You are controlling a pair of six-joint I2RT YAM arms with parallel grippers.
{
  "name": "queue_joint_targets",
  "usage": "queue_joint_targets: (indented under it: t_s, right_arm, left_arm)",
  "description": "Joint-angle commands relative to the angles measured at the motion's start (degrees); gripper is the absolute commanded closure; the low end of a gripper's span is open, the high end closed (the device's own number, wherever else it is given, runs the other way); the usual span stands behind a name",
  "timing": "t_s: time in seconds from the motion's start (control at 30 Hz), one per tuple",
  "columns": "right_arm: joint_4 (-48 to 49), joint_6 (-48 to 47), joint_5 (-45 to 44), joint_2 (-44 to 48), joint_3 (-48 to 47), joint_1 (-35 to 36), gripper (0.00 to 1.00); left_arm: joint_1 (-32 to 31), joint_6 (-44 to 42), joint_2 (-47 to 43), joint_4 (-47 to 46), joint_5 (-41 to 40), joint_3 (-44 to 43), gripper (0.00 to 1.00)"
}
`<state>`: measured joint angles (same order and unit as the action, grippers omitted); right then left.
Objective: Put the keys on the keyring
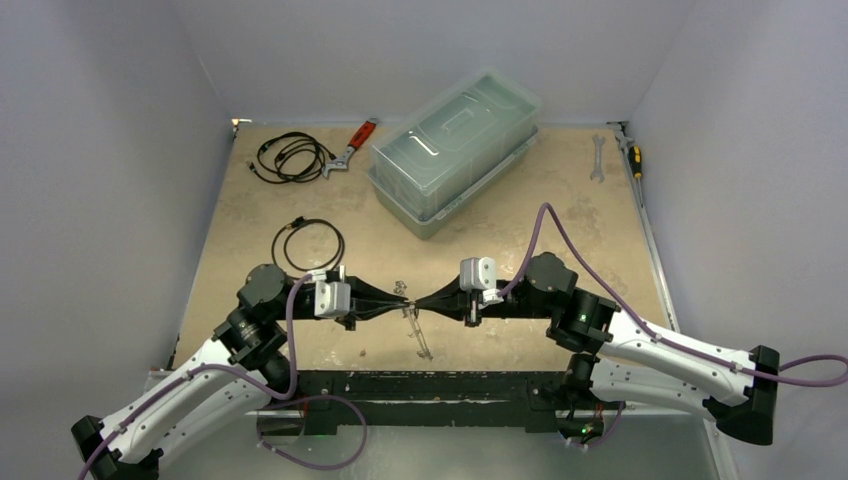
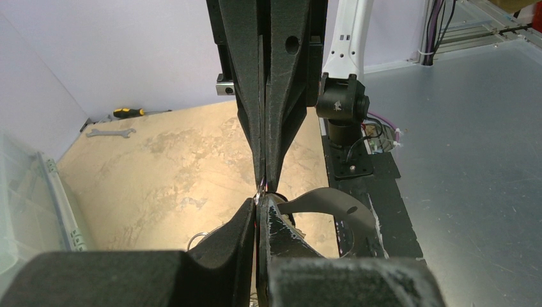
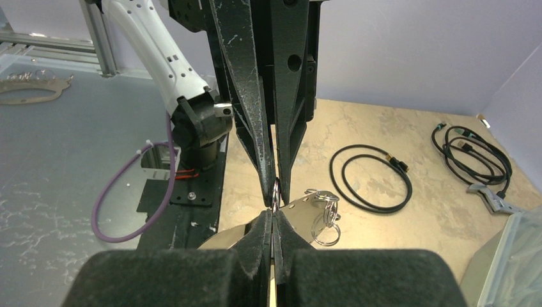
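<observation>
Meeting tip to tip above the tan counter, the left hand and right hand are both clamped shut on the thin silvery keyring hoop, which hangs just below their tips; the small tagged keys cannot be made out, so threading looks unfinished.

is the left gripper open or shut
shut: the left gripper closes to a sliver of a gap, a thin ring pinched at its tips

Soft, even overhead light; top view is sharp, shadows on the bench faint. Wrist views: my own fingers fill the bottom edge, blurred and nearly black. Warm hotspot mid-bench on the left wrist view; right wrist view evenly lit, background crisp.
</observation>
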<state>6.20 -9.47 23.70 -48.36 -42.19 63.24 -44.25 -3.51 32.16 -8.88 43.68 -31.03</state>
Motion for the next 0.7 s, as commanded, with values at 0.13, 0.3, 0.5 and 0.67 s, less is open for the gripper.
queue_joint_targets:
  t_s: [0.13, 0.3, 0.5, 0.67]
  right_arm:
    - [-1.92, 0.10, 1.39, 0.19, -0.27, 0.21, 1.00]
    - [-1.70, 0.25, 1.12, 0.20, -0.16, 0.21, 1.00]
    - [-1.56, 0.26, 0.99, 0.24, -0.43, 0.21, 1.00]
    - [-0.76, 0.66, -0.23, 1.52, 0.33, 0.21, 1.00]
  left_arm:
    - [0.60, 1.30, -1.38, -5.44, -2.48, -0.29, 1.00]
    - [0.62, 1.25, -1.38, -5.41, -2.55, -0.34, 1.00]
    - [0.65, 1.29, -1.01, -5.27, -2.23, -0.26, 1.00]
    - [0.74, 1.20, -1.08, -5.10, -2.68, -0.41, 1.00]
